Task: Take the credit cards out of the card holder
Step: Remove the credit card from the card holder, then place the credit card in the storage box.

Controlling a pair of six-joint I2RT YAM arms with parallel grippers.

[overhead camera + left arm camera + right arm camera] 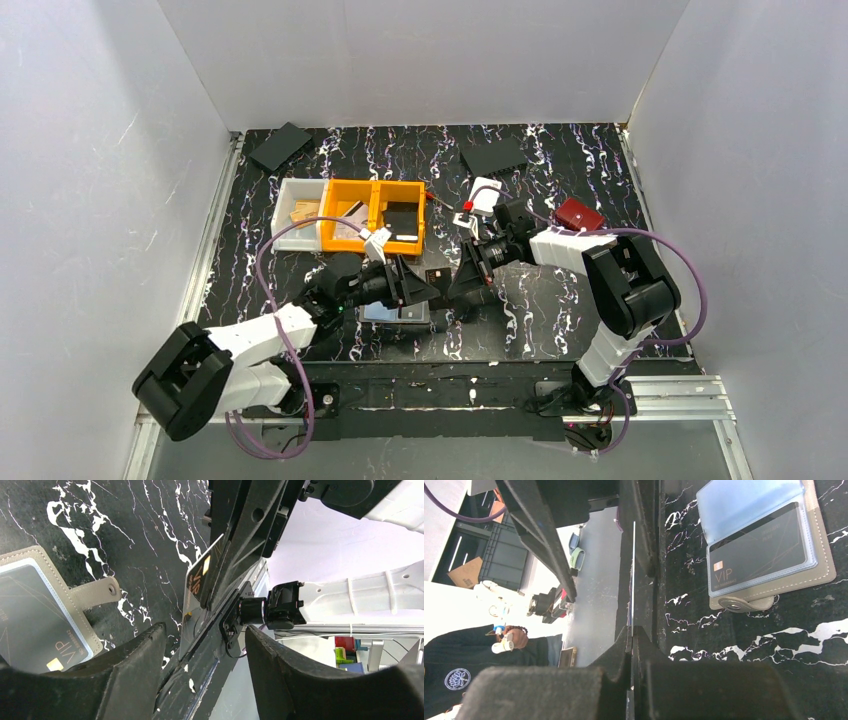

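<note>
The card holder (819, 555), grey-taupe with a pale blue inner flap, lies open on the black marbled table; it also shows in the left wrist view (75, 595) and in the top view (395, 313). A dark credit card marked VIP (759, 550) sits in its clear pocket. My right gripper (631, 630) is shut on another VIP credit card (200, 575), held on edge just right of the holder; the right wrist view shows it edge-on (632, 570). My left gripper (200, 650) is open and empty, beside the holder and facing the held card.
An orange bin (375, 215) and a white bin (300, 205) stand behind the grippers. A red wallet (580, 213) and a small white case (485, 195) lie at the back right. Two flat black pads (280, 145) (493, 155) lie near the back wall.
</note>
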